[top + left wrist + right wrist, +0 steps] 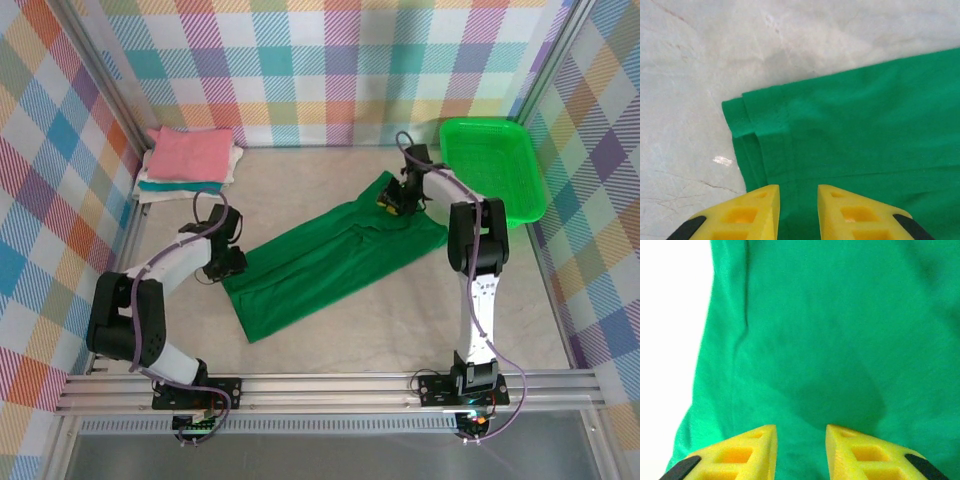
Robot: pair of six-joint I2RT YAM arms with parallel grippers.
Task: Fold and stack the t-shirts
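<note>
A dark green t-shirt [330,262] lies folded lengthwise into a long strip, running diagonally across the table. My left gripper [232,262] is at its lower-left end. In the left wrist view the gripper [798,189] is open just inside the hemmed corner of the t-shirt [855,125], with flat cloth showing between the yellow fingers. My right gripper [388,205] is over the strip's upper-right end. It [801,429] is also open, casting a shadow on the t-shirt [815,340] below. A stack of folded t-shirts [190,160], pink on top with white and teal under it, sits at the back left.
A bright green plastic basket [530,190] stands at the back right, close to the right arm. Plaid walls enclose the table on three sides. Bare pale tabletop [690,75] lies left of the shirt's corner.
</note>
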